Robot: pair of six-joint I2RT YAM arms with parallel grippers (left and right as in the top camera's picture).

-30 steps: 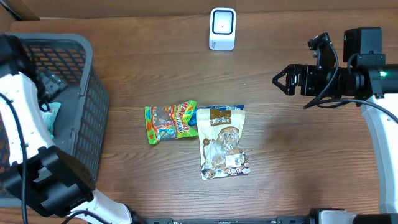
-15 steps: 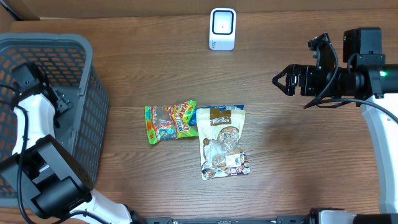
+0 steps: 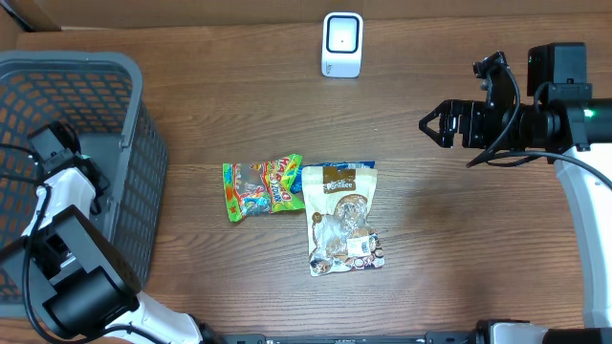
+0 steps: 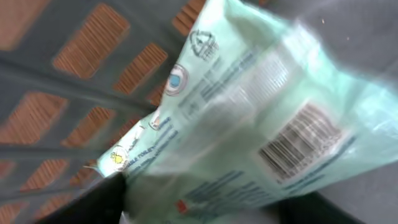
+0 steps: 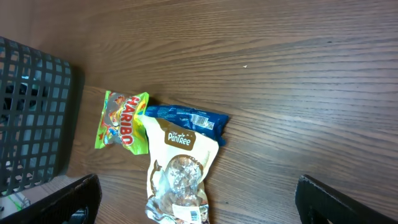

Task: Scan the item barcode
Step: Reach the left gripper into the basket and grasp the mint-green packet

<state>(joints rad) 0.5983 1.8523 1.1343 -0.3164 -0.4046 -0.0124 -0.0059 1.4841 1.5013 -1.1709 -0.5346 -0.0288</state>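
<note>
White links, black joints — small green status light.

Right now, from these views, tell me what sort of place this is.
Probably a mock shop checkout on a wooden table: a small white device that looks like a barcode scanner, loose snack packets such as the Haribo bag, and a grey mesh shopping basket.

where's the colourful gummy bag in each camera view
overhead: the gummy bag lies mid-table, left of the brown cookie bag.
left wrist: not in it; a pale green packet fills the view.
right wrist: left of centre, beside the cookie bag.
shared landmark: the grey basket, at the left edge of overhead and right wrist, its mesh behind the packet in left wrist.
</note>
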